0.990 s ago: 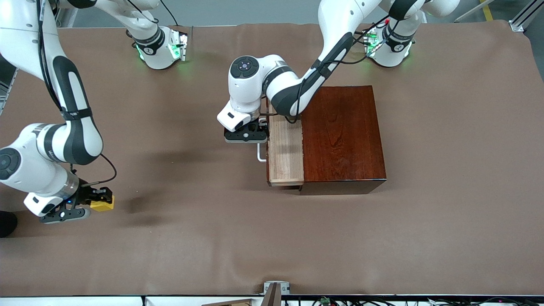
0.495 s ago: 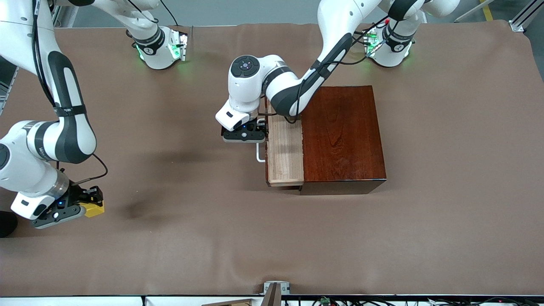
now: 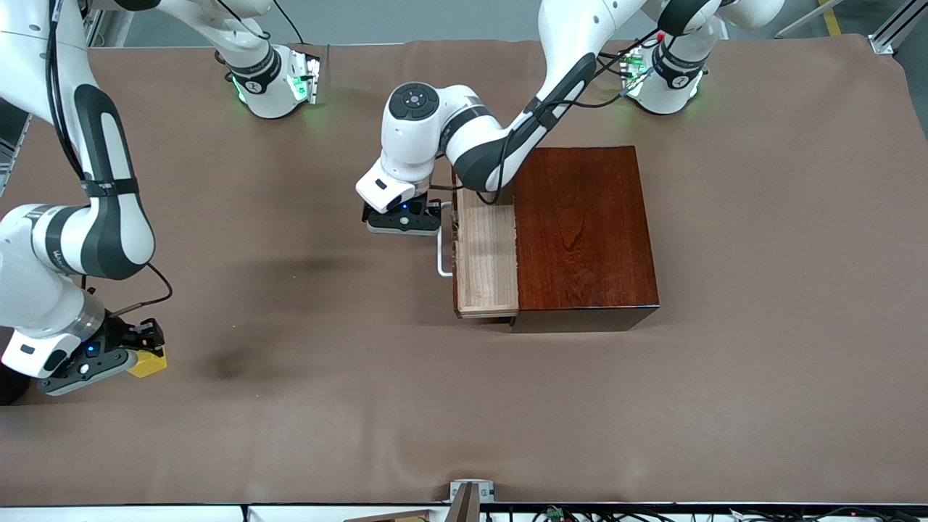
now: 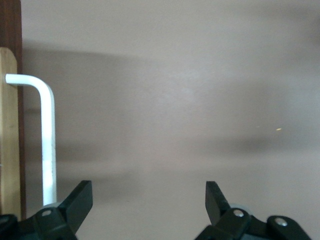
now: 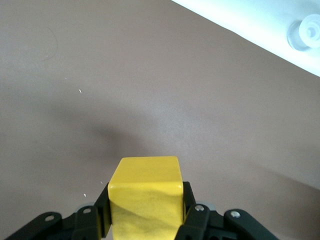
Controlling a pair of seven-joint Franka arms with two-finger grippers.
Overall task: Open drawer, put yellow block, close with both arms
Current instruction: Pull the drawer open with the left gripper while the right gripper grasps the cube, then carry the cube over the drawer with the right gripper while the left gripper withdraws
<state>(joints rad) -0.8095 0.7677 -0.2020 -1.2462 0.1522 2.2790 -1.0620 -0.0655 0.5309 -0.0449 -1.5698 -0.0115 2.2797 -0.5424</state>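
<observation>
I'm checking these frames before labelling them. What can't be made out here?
- Drawer inside: in the front view only its light-wood top shows; the left arm covers the end nearest the bases.
- Handle: in the left wrist view its lower end is hidden by the open left hand.
- Block: in the right wrist view its bottom is cut off by the edge; in the front view the shut right hand covers most of it.

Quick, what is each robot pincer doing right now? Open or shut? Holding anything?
Left pincer: open, holding nothing, beside the white U-shaped bar handle of the light-wood drawer.
Right pincer: shut on the small bright yellow cube.
</observation>
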